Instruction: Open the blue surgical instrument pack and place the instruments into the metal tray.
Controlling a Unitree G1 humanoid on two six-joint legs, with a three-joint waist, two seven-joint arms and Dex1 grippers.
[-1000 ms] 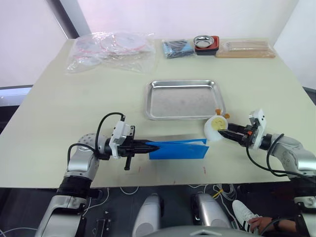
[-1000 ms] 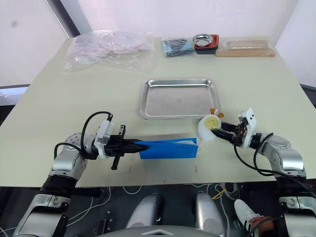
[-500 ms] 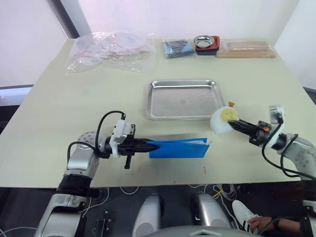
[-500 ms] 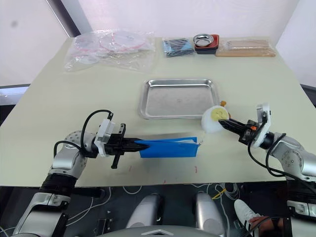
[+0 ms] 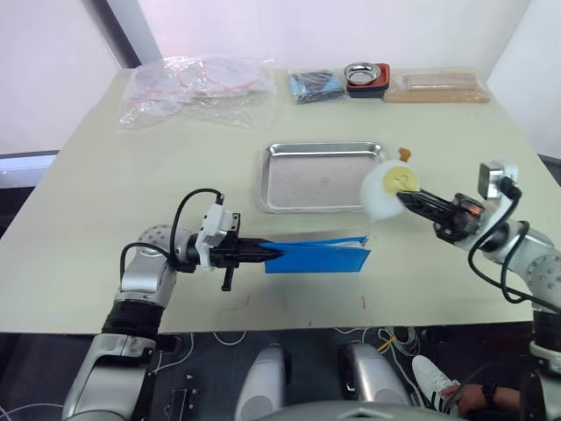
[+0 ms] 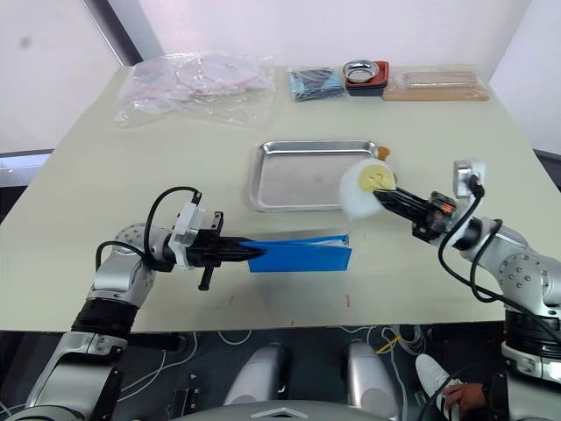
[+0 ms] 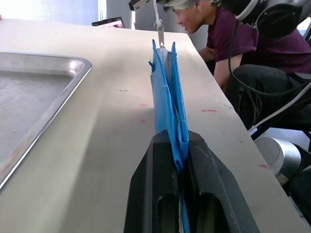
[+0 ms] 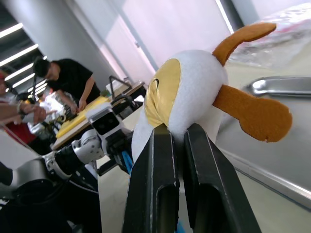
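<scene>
Over the last second the right gripper [image 5: 412,200] has lifted up and back toward the metal tray [image 5: 325,176], carrying the white-and-yellow plush charm [image 5: 391,189] on which its jaws are clamped shut; a thin cord or zip pull seems to run from the charm down to the far corner of the blue surgical instrument pack [image 5: 317,258], so this looks like a pull to open the pack. The left gripper [image 5: 273,255] has stayed put, jaws closed on the pack's near end and holding it upright. The pack stands on edge in front of the tray, near it but not touching, and its top edge now sits slightly lifted at the right-hand corner compared with a second ago. Judgement: opening has only just begun; no instruments are visible yet. Containers: the tray holds nothing. At the far edge, a small round metal bowl [image 5: 359,70] sits in a red holder [image 5: 368,83], contents not discernible; beside it lie a darker blue packet [image 5: 316,86], a tan flat package [image 5: 436,86], and clear plastic bags [image 5: 198,88] to the left.
</scene>
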